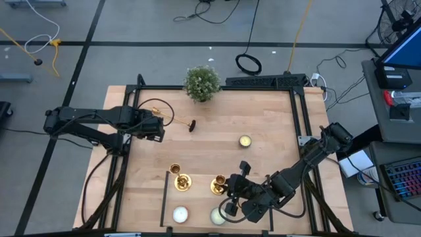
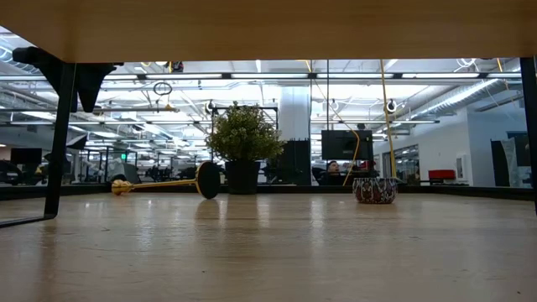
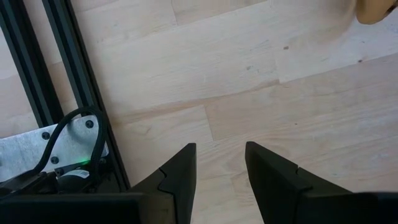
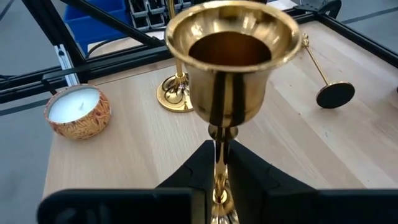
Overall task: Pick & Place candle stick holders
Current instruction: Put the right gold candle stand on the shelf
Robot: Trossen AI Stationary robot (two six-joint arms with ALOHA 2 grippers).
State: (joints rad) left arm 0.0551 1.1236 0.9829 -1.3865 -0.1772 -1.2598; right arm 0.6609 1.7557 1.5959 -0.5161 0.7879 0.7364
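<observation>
- Right pincer (image 1: 227,191) high over the desk (image 1: 263,164) at about 6 o'clock, near the front edge. In the right wrist view its dark fingers (image 4: 200,168) sit pressed against the thin stem of an upright candle stick holder (image 4: 231,59), one on each side, pinching it just below the cup.
- That held holder shows in the high view as a gold base at (image 1: 218,184), standing upright.
- Second candle stick holder (image 1: 179,180) stands upright just to the 9 o'clock side of the held one, apart from it; in the right wrist view only its flared base and lower stem are visible (image 4: 174,93).
- Third candle stick holder (image 1: 172,117) lies flat on its side at about 10 o'clock on the desk, dark round base pointing toward the centre. Low view shows it lying level beside the plant pot (image 2: 164,184).
- Left pincer (image 1: 158,127) hovers at 9 o'clock by the desk's left rail, close to the cup end of the fallen holder. Its fingers (image 3: 180,180) stand spread with bare wood between them, gripping nothing.
- Potted plant (image 1: 202,83) at 12 o'clock, back edge.
- Tealight in patterned tin (image 1: 245,141) at roughly 3 o'clock of centre, alone.
- White tealight (image 1: 180,214) at the front edge, 7 o'clock; a pale-green tealight (image 1: 216,216) next to it, partly under the right arm.
</observation>
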